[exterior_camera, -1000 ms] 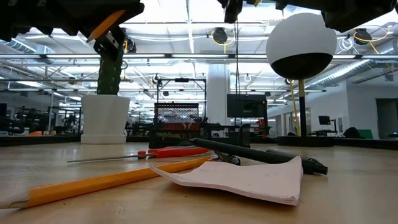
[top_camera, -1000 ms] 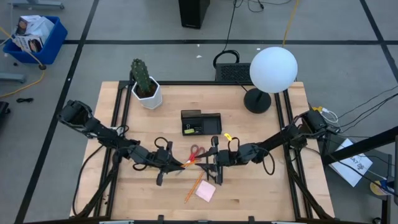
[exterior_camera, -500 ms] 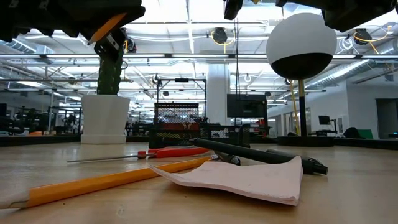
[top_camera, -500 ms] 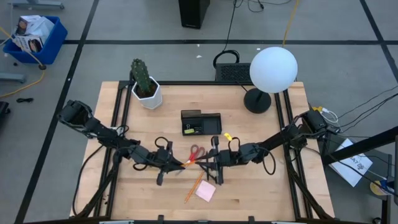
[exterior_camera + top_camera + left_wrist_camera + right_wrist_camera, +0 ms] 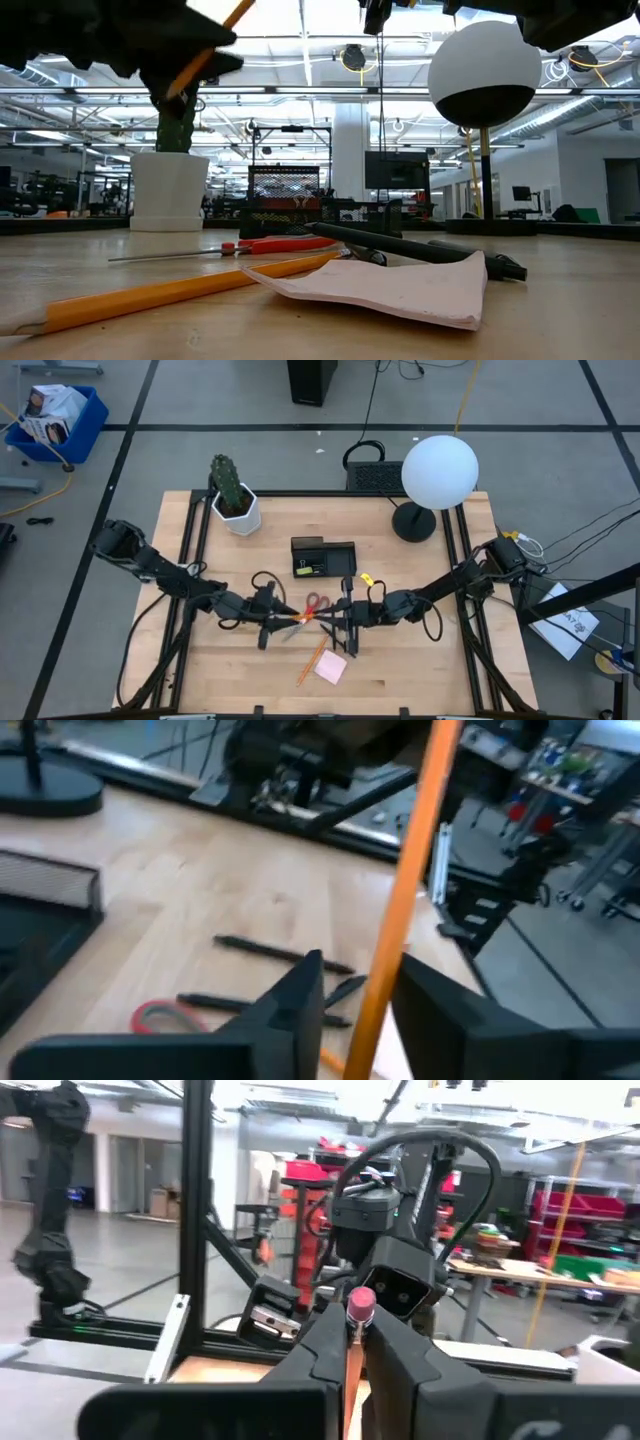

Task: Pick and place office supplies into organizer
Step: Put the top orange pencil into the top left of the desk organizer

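The left gripper (image 5: 272,610) has been swung round from a second ago, its held pencil (image 5: 405,890) now tipped steeply upward in the low view; the fingers are opening to release it. The right gripper (image 5: 349,622) is unmoved, closed on the same pencil (image 5: 352,1342); the organizer (image 5: 323,557) lies beyond both grippers; scissors (image 5: 316,603) lie between them; a handover or re-aim toward the tray is likely underway.

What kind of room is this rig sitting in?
Probably a robotics lab or workshop: grey floor marked with black tape lines, a blue bin of boxes, and red shelving with cluttered workbenches beyond the wooden table.
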You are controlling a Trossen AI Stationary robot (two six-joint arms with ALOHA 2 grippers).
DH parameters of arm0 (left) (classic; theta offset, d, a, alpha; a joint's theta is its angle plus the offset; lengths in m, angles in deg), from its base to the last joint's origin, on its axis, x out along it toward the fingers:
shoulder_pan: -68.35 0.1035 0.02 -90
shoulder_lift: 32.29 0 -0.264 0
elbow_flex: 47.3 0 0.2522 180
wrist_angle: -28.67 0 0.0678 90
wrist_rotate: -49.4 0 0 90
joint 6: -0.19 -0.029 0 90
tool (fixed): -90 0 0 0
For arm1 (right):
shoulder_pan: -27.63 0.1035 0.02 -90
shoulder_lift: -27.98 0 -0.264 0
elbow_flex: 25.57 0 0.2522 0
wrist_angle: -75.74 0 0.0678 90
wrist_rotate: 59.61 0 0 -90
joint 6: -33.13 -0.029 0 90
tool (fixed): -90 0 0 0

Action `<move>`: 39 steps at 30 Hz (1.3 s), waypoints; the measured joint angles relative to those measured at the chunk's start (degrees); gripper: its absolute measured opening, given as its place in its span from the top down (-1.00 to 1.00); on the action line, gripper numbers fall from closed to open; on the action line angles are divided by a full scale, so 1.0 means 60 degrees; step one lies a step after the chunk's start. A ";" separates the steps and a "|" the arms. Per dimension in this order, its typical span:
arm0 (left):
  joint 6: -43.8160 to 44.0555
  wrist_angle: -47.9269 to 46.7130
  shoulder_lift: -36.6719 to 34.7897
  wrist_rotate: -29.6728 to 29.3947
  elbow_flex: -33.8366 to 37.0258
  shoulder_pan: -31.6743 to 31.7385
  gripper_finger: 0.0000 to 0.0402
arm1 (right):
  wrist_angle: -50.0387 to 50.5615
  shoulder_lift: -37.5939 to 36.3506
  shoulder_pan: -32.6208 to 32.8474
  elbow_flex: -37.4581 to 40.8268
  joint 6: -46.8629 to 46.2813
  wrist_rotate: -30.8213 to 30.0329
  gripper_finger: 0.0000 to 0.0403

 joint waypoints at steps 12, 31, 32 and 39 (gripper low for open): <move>0.0235 -0.3738 -0.1493 -0.0012 0.0008 0.0255 -0.15 | 0.1662 -0.0826 0.0256 0.0000 0.0590 -0.2290 0.93; 0.0686 -0.4407 -0.1583 -0.0088 0.0008 0.0237 -0.20 | 0.5022 -0.1035 -0.1926 -0.1680 0.1348 -0.3925 0.93; 0.0686 -0.4412 -0.1583 -0.0089 0.0008 0.0237 -0.20 | 0.5336 -0.1035 -0.1988 -0.1870 0.1380 -0.3922 0.93; 0.0705 -0.4455 -0.1583 -0.0074 0.0008 0.0233 -0.20 | 0.6734 -0.1035 -0.2394 -0.2375 0.0422 -0.3920 0.93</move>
